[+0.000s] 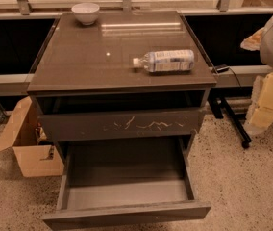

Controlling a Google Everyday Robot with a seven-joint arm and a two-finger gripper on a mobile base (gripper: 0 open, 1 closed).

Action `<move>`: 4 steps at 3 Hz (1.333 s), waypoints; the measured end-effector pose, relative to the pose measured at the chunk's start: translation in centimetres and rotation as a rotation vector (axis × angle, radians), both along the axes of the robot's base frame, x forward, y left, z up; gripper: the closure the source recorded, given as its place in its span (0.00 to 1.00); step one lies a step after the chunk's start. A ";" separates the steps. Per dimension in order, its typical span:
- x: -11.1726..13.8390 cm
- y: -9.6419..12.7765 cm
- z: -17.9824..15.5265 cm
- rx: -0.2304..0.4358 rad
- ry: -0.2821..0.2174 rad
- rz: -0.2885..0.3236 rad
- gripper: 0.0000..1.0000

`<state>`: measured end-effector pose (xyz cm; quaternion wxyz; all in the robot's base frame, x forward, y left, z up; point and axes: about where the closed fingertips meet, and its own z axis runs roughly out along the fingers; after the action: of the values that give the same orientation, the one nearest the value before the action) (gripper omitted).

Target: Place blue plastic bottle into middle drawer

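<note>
The gripper [269, 101] shows at the right edge as pale yellowish blocks under a white rounded arm housing. It is probably seen only in part, so whether it is open or closed cannot be told. It is well apart from the bottle.

Nearest, the middle drawer [127, 216] is pulled out, its front plain and its grey floor bare. Above it is the scratched drawer [127, 124], one of two drawers in view. One open cardboard box [28, 150] stands on the floor to the left.

On the cabinet top [93, 61] the one blue plastic bottle [166, 60] lies on its side. It is clear, with its white cap pointing left and a pale blue-white label whose print is unreadable. At the far left corner is one white bowl [85, 12].
</note>
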<state>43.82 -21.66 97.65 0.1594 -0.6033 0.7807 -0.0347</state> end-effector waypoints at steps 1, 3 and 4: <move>0.0 0.0 0.1 0.001 -0.003 0.000 0.00; 4.5 2.2 -0.7 0.071 -0.016 0.083 0.00; 7.5 3.7 -2.0 0.136 -0.024 0.112 0.00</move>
<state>51.27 -17.91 95.64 0.2109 -0.6335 0.7442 0.0201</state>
